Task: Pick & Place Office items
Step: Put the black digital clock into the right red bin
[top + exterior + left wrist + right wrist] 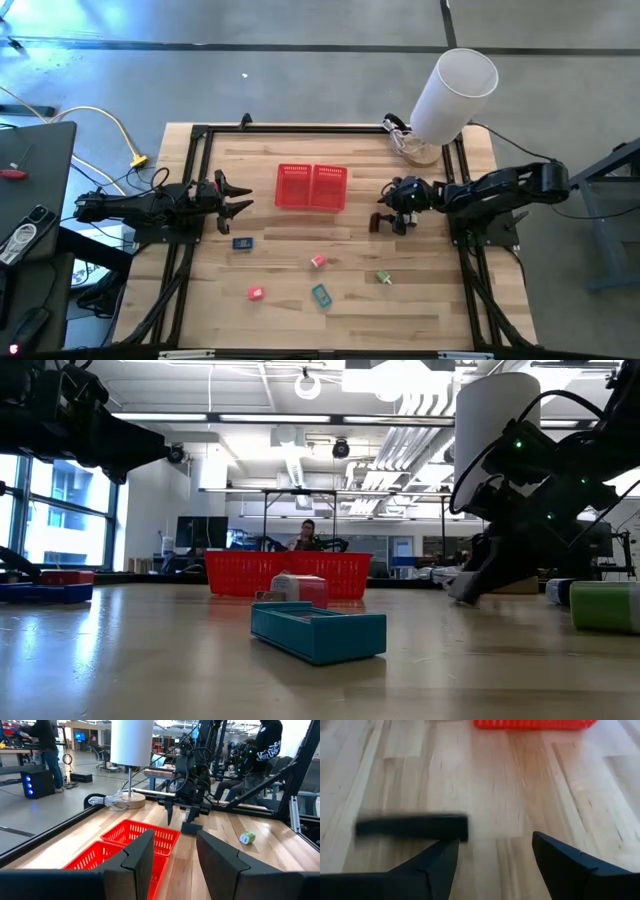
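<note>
right wrist view shows a flat, long black item point(412, 827) on wood

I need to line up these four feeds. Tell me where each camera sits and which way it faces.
High: overhead, straight down; both arms, basket.
Low: tabletop level, facing the room; teal item nearest, arms above.
Left wrist: on the left arm, facing across the table; own open fingers, right gripper beyond.
Right wrist: looks down at the black item; own open fingers.
All share the basket.

Bright even overhead light, soft shadows, window glare in low view, motion-blurred black item point(412, 826) at right wrist
</note>
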